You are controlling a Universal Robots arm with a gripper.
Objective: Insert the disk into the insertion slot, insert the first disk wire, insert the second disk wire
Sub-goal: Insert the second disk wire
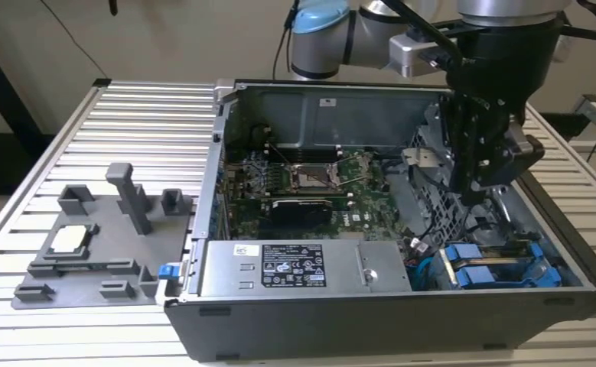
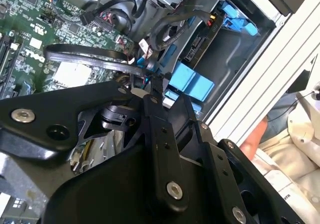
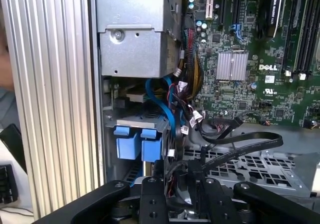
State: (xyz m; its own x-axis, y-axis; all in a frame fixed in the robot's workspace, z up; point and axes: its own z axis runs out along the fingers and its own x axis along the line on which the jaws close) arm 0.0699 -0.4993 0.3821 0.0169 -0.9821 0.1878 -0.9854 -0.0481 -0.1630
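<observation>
standard ur arm [image 1: 374,34] look: fat silver-grey round housings, pale blue cap [image 1: 324,15] on one joint, blocky brushed-silver bracket [image 1: 417,55] at the wrist end. thin black cables [image 1: 428,27] looped loosely around that part, one more at the exterior view's right. under it a chunky all-black gripper [image 2: 151,90], matte finish, built out of flat angular linkage bars [image 2: 160,149]. shiny silver screws [image 2: 174,189] sunk in round recesses along the bars in the second wrist view, plus a few plain black pivot holes.

Arm [image 1: 371,34] bent downward, gripper [image 1: 484,191] seemingly pointing down
</observation>
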